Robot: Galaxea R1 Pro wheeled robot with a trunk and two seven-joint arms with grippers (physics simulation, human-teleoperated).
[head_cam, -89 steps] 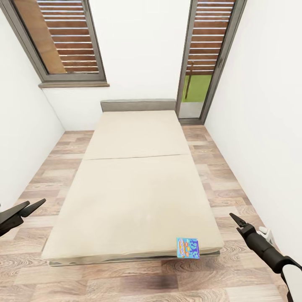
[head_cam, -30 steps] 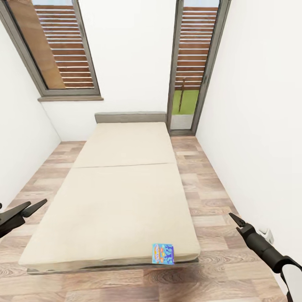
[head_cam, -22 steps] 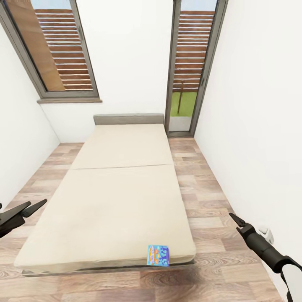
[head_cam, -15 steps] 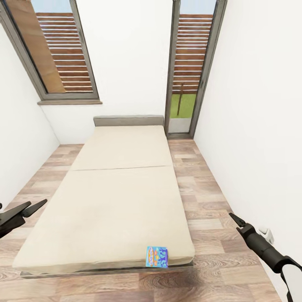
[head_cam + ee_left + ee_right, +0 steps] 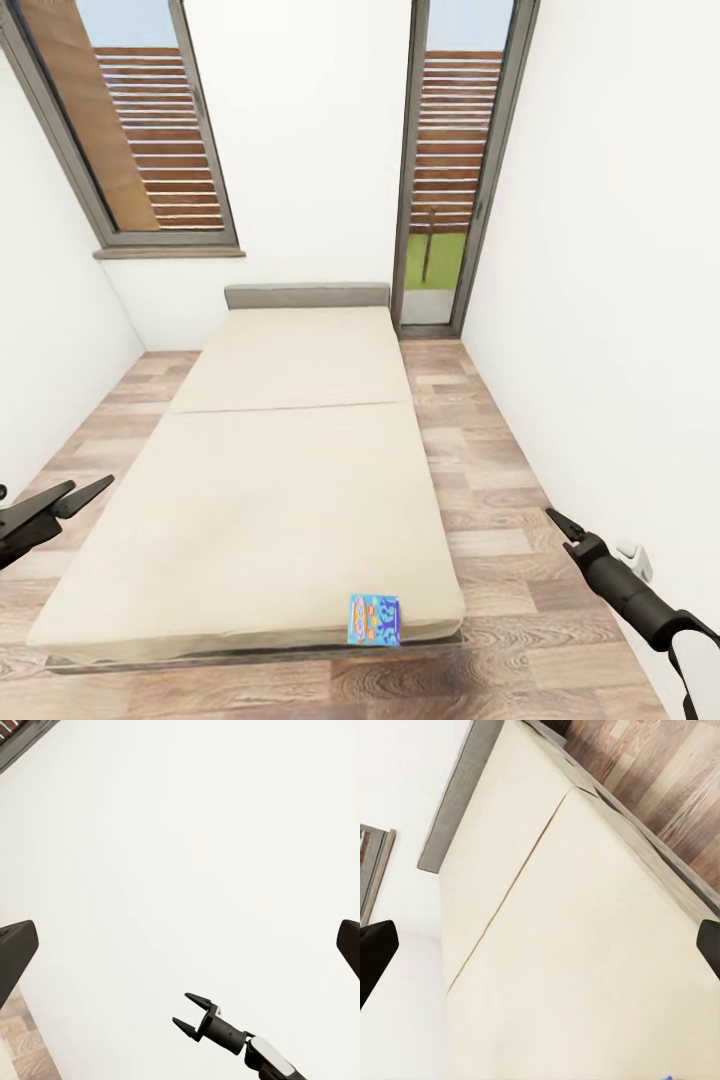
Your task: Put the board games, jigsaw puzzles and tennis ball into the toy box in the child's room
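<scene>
1. Here, head view: bed (image 5: 270, 480) fills centre frame, cream mattress, grey headboard toward the upper middle.
2. One board game (image 5: 373, 619), a small flat blue box with orange print, lies at the mattress's near right corner, lower centre-right of frame, partly over the edge.
3. Left gripper (image 5: 85, 491) at the lower left edge, jaws parted, holding nothing; well apart from the box, across the bed's width.
4. Right gripper (image 5: 561, 528) at lower right, over wood floor (image 5: 500, 480); fingers spread, empty. Box sits lower left of it, near but not touching.
5. Left wrist view: right gripper (image 5: 191, 1015) against white wall (image 5: 180, 855), prongs apart.
</scene>
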